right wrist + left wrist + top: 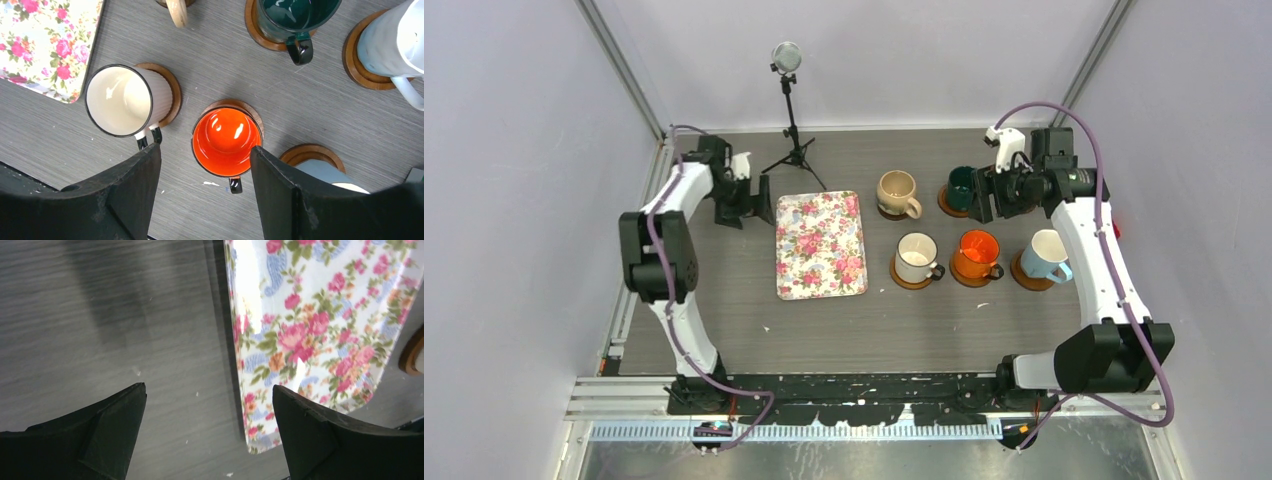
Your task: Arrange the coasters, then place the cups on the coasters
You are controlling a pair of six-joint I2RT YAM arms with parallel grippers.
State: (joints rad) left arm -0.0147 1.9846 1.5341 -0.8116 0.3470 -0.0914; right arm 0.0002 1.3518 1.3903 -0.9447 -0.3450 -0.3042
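Five cups stand on coasters right of centre: beige (896,192), dark green (962,188), white (916,257), orange (977,254) and light blue (1045,255). The right wrist view adds another white cup (390,35) on its coaster (352,60). In the same view wooden rims show under the white-cup coaster (171,90) and the orange-cup coaster (247,107). My right gripper (205,147) hangs open above the orange cup (225,140), holding nothing. My left gripper (208,385) is open over bare table at the floral tray's left edge.
The rectangular floral tray (821,245) lies mid-table, also filling the right of the left wrist view as the tray (320,330). A small tripod stand (792,130) rises at the back. Enclosure walls close in both sides; the arms' bases sit along the near edge.
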